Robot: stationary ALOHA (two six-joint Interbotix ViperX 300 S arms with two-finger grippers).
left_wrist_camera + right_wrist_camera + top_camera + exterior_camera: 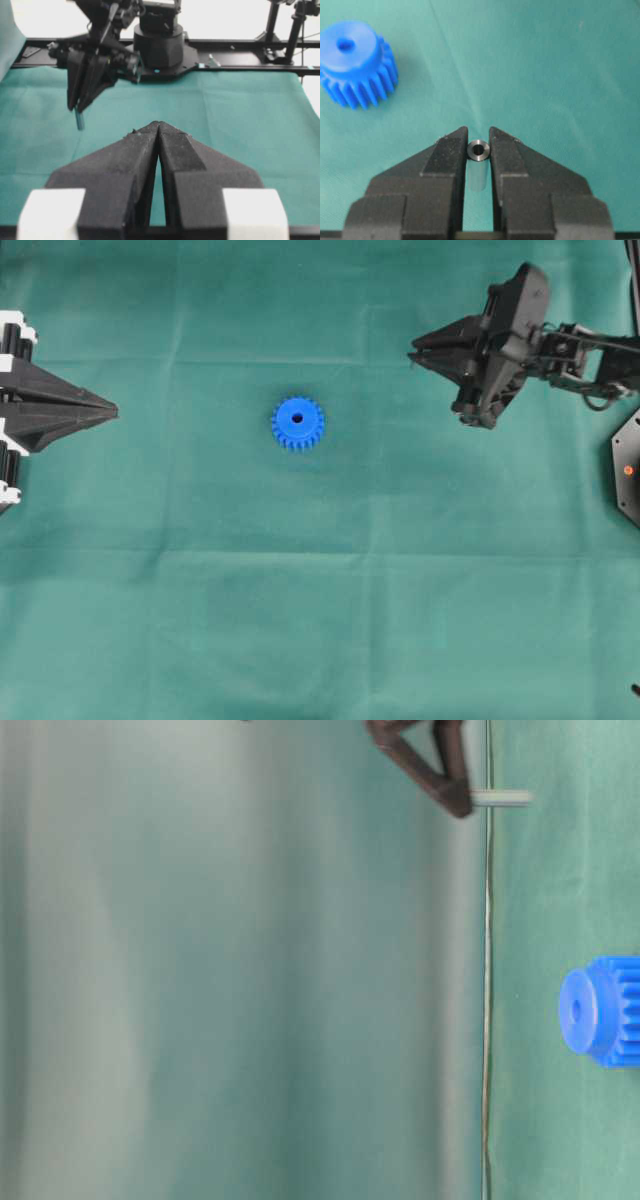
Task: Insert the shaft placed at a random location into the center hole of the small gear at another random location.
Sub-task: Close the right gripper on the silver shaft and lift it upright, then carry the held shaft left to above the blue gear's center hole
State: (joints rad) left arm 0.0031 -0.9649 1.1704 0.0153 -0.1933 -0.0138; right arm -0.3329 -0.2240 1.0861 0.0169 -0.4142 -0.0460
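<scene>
Right hand (479, 137) grips 1 shaft (479, 150); 1 small gear (297, 423) apart; left hand (159, 125) closed, seemingly empty.

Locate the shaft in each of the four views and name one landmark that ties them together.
Overhead: not visible, hidden under the right pincer.
Table-level: shaft at top right, sticking out of the pincer tip.
Left wrist: upper left, hanging below the right pincer.
Right wrist: bottom centre, end-on between the fingers.
Shared landmark: the small gear, absent from left wrist.

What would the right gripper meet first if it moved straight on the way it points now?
Probably only the green cloth. The right gripper, shut on the shaft, points past the small gear, which lies off to one side; depth is unclear.
</scene>
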